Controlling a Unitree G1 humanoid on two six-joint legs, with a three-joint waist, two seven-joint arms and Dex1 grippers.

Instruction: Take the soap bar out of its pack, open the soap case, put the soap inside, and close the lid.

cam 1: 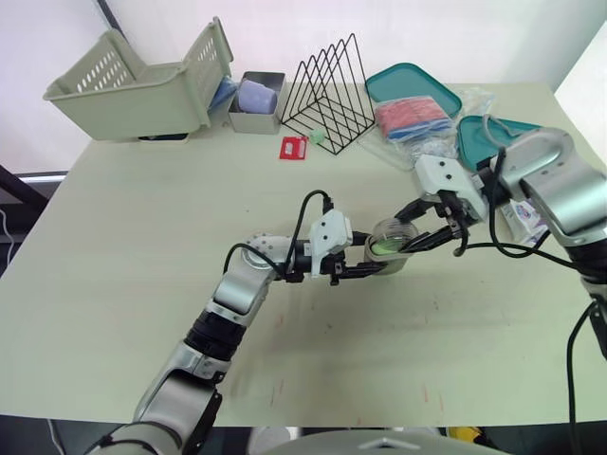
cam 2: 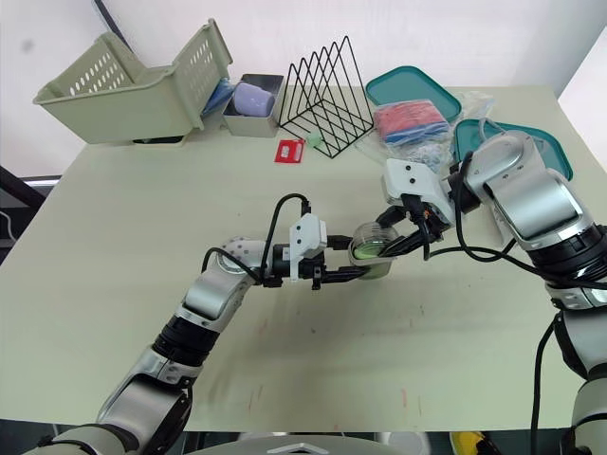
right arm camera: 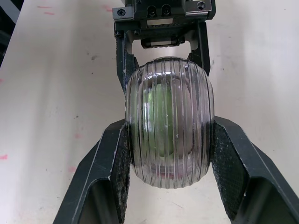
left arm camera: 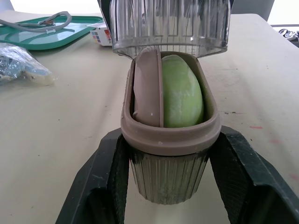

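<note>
Left end effector [left arm camera: 169, 156] is closed on the soap case [left arm camera: 170, 140], one black finger pressed on each side of its ribbed clear lower half, holding it just above the worktop [cam 1: 142, 237] near the middle. Right end effector [right arm camera: 170, 140] grips the ribbed clear lid [right arm camera: 170, 121] across its width, both pads touching it. The lid is not shut: it stands tilted up from the far rim of the case, mouth exposed in the left wrist view. Green soap [left arm camera: 182, 93] sits inside the case on edge, right beside a taupe insert [left arm camera: 148, 88] that also stands upright and touches it; the soap's green shows through the lid in the right wrist view. Both arms meet at the case, left one from the near-left, right one from the right edge of the worktop. Along the back: pale green basket [cam 1: 133, 85] standing upright, metal tin [cam 1: 256, 106] just beside it, black wire rack [cam 1: 332, 90], small red card [cam 1: 294, 147] in front of the rack, teal tray [cam 1: 413, 83] with a clear bag [cam 1: 413, 118] of red and blue stuff against it.
</note>
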